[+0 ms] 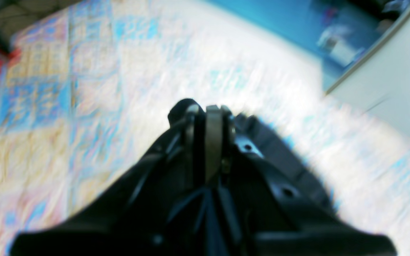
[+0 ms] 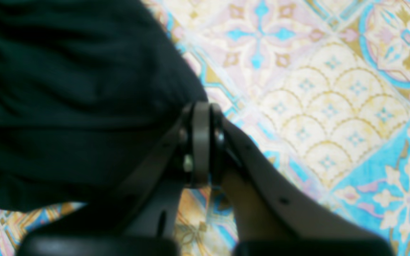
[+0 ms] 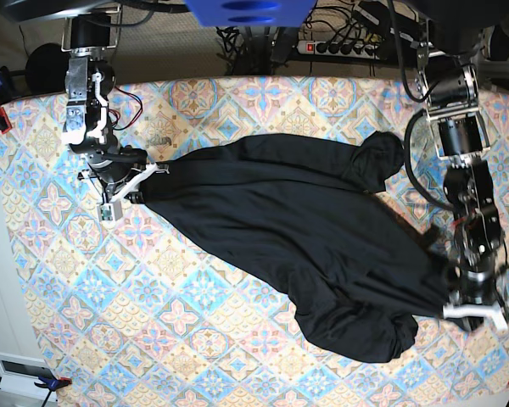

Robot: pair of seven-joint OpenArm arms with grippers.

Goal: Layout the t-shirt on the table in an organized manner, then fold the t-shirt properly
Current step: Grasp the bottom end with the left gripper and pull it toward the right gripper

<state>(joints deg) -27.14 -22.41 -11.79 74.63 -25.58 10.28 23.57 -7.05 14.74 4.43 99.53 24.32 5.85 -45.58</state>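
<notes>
The black t-shirt (image 3: 297, 220) lies crumpled and stretched diagonally across the patterned table (image 3: 68, 280), from the upper left to a bunched heap at the lower right. My right gripper (image 3: 157, 167) is at its upper-left end. In the right wrist view that gripper (image 2: 202, 106) is shut on the edge of the t-shirt (image 2: 66, 89), well above the table (image 2: 333, 124). My left gripper (image 3: 448, 284) is at the shirt's right edge. The blurred left wrist view shows the gripper (image 1: 208, 112) shut, with dark fabric (image 1: 178, 110) at its tips.
A power strip with cables (image 3: 348, 42) and a blue mount (image 3: 250, 10) sit behind the table's far edge. Red clamps (image 3: 0, 114) hold the cloth at the left corners. A white unit (image 3: 21, 369) lies off the lower-left corner. Bare table stretches along the front left.
</notes>
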